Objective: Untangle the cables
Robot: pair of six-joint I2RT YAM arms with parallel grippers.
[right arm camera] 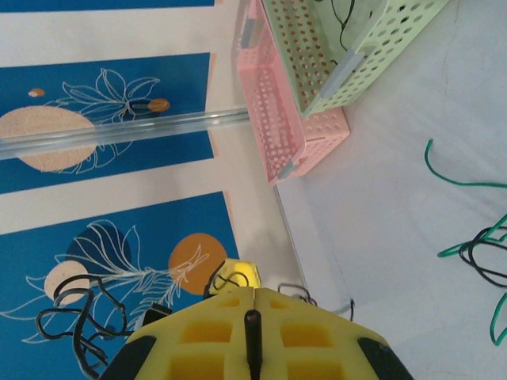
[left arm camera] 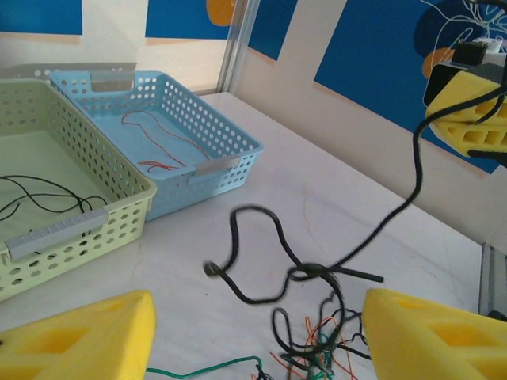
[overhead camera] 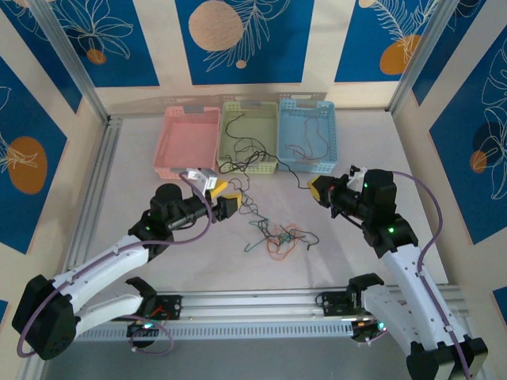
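the cables [overhead camera: 277, 234] lie as a loose knot of green, orange, red and black strands near the middle of the tabletop [overhead camera: 238, 271], between the two arms and well short of the far edge. along that far edge three baskets stand side by side: a pink basket [overhead camera: 190, 119] on the left, a green basket [overhead camera: 273, 131] in the middle with thin black wires in it, and a blue basket [overhead camera: 329, 127] on the right with red and orange wires on its floor.

the right gripper [overhead camera: 319, 190] has its yellow pads [right arm camera: 214, 332] pressed together, pinching one black cable [left arm camera: 412, 184] between them. it hangs above the tabletop to the right of the knot. from it the black cable runs down to a small knot at the far side of the heap and curls on into a loop hanging above the tabletop.

the left gripper [overhead camera: 224, 198] hovers near the left of the heap, close to the front of the green basket. its jaws stand wide apart and grip nothing; the tangle lies just ahead, between the two fingers.
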